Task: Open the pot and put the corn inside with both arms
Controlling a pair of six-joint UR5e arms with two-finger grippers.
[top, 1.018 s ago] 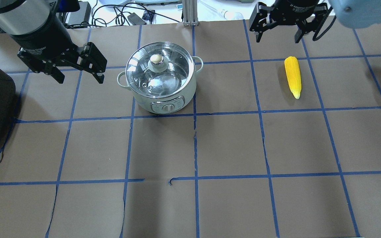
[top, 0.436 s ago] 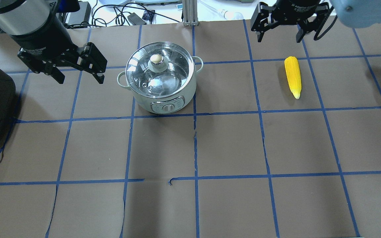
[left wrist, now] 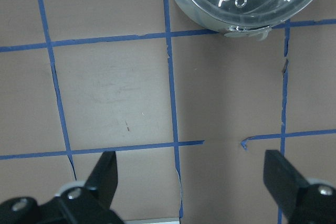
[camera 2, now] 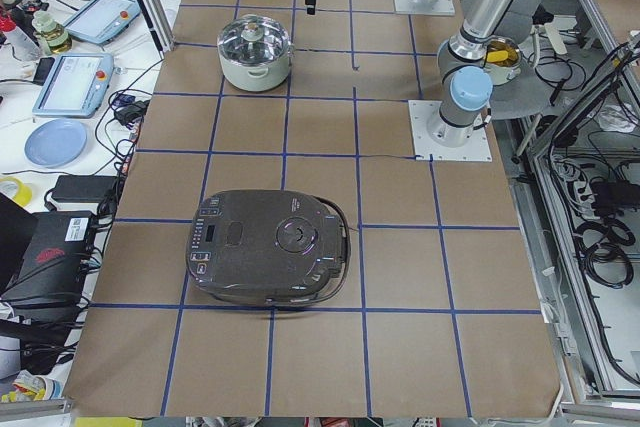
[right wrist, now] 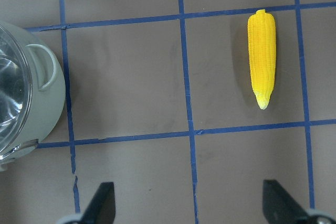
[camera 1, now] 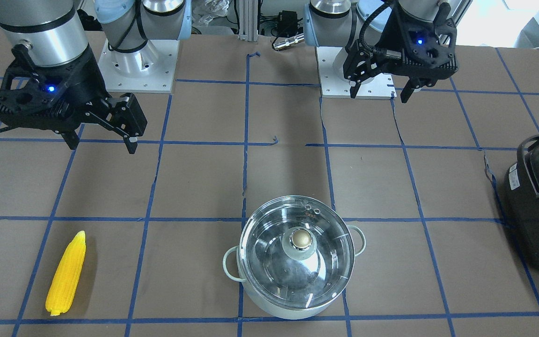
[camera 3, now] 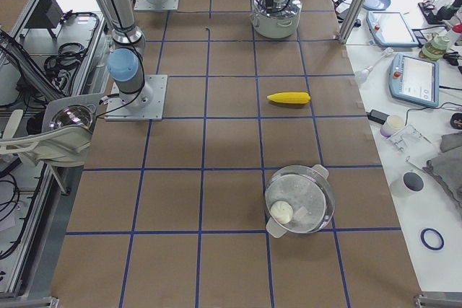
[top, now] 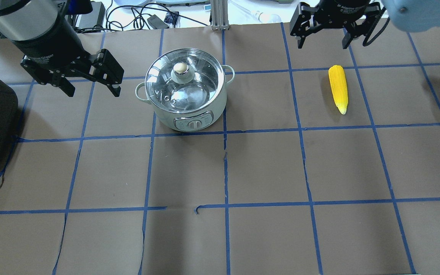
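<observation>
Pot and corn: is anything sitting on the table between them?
No. Between the pot and the corn there is only brown paper crossed by blue tape, as the overhead view shows.

A robotics lab.
The left arm (camera 1: 332, 21) and right arm (camera 1: 40, 32) stand bolted on metal plates (camera 2: 450, 142) to a table (top: 266, 164) covered in brown paper and ruled into squares with blue tape (top: 300, 129). An aluminium post (top: 217, 15) rises at the far edge. Beyond it runs a white bench (camera 3: 426, 210) strewn with loose cables (top: 136, 17) and screen-faced pendants (camera 3: 415, 77). More cable bundles (camera 2: 600, 207) hang in open racks behind the arm bases.
</observation>
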